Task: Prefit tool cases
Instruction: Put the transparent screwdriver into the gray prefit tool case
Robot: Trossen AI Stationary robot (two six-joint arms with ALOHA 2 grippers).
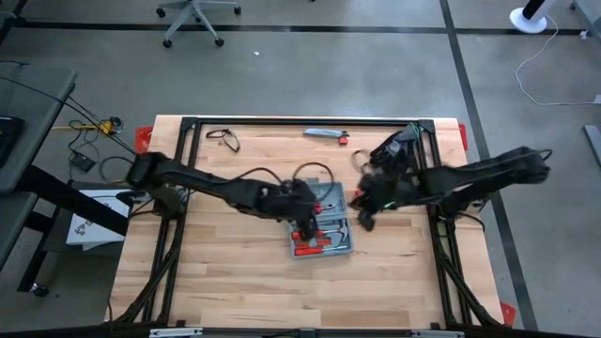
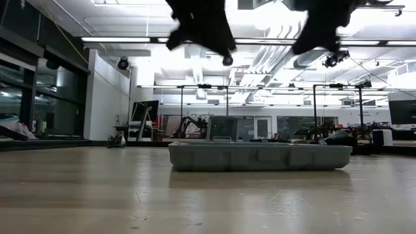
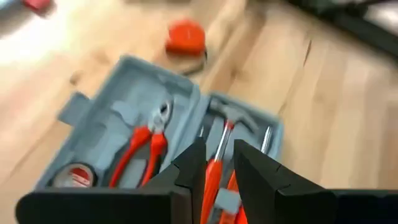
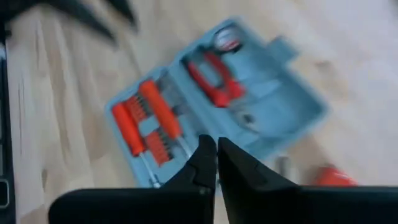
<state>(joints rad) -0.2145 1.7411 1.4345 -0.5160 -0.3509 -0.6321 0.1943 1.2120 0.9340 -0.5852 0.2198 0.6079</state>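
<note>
The grey-blue case (image 1: 324,225) lies open and flat on the wooden bench (image 1: 225,282), with orange-handled tools in its recesses. The left tool (image 3: 217,165) hangs directly over the case, its fingers a narrow gap apart and holding nothing. The right tool (image 4: 216,158) hangs just beside the case's edge, fingers pressed together and empty. A small orange tape measure (image 3: 185,37) sits beyond the case.

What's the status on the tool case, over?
Tool case open, flat on table. Left gripper over its orange tools, slightly parted. Right gripper shut, empty, alongside. Nothing blocking.
</note>
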